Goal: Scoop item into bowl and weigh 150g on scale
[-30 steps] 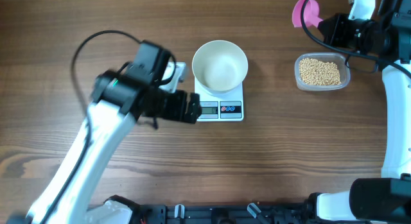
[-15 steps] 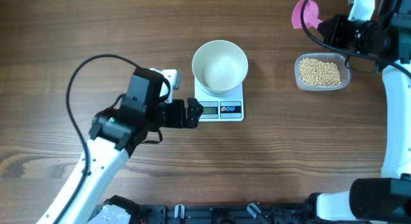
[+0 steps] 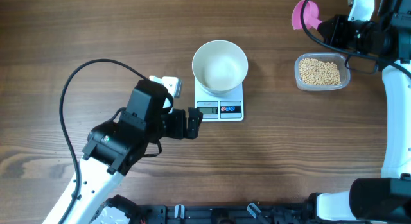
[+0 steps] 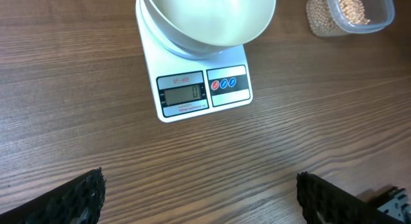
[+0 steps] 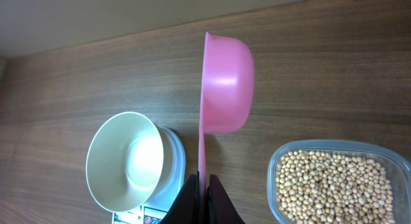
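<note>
Since a second ago the left gripper has stayed about where it was, by the scale's near corner; it now sits just short of it, fingers spread wide and holding nothing. Ahead of those fingers the display reads 0; the small print around it is too fine to read. The right gripper is clamped on the handle of one pink scoop, held on edge. One white bowl stands on the single scale. The beans lie in one clear tub, just beside the scoop.
</note>
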`<act>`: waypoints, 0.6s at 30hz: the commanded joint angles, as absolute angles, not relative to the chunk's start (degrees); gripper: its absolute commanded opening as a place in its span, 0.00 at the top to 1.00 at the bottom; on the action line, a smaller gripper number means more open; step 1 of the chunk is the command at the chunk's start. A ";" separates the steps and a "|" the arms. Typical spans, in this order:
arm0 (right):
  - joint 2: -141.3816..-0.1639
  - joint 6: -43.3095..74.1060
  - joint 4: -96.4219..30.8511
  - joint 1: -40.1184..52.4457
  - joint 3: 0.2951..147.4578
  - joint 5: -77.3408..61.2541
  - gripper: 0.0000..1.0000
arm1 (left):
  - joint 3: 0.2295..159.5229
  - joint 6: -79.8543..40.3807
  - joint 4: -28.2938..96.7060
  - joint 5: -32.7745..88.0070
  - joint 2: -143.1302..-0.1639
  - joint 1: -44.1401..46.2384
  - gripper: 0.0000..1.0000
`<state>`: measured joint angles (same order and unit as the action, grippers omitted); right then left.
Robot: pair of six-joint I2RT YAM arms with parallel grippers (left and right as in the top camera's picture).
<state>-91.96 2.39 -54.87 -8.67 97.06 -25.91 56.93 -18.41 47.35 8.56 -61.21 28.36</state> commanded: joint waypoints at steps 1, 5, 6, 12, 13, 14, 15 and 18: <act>-92.47 3.22 -54.94 -8.54 97.12 -26.41 0.96 | 56.03 -19.81 47.16 5.54 -62.06 29.08 0.00; -92.47 3.20 -55.20 -8.54 97.12 -26.39 0.96 | 56.03 -19.79 47.37 3.36 -62.04 29.08 0.00; -92.47 3.16 -55.16 -8.54 97.12 -26.39 0.96 | 56.03 -19.77 47.35 3.60 -62.04 29.08 0.00; -92.47 3.05 -55.16 -8.54 97.12 -26.39 0.96 | 56.03 -16.93 47.33 7.49 -62.04 29.08 0.00; -92.47 3.05 -55.16 -8.54 97.12 -26.39 0.96 | 56.03 -16.69 47.33 7.92 -62.04 28.80 0.00; -92.47 3.05 -55.18 -8.54 97.12 -26.39 0.96 | 56.03 -16.60 47.33 9.15 -62.04 27.86 0.00; -92.47 3.05 -55.18 -8.54 97.12 -26.39 0.96 | 56.03 -15.16 47.20 11.51 -62.04 26.65 0.00; -92.47 3.05 -55.16 -8.54 97.12 -26.39 0.96 | 56.03 -13.69 47.33 15.22 -62.04 23.35 0.00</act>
<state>-91.96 2.39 -55.29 -8.67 97.06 -25.91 56.60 -15.55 47.29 12.58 -61.91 24.51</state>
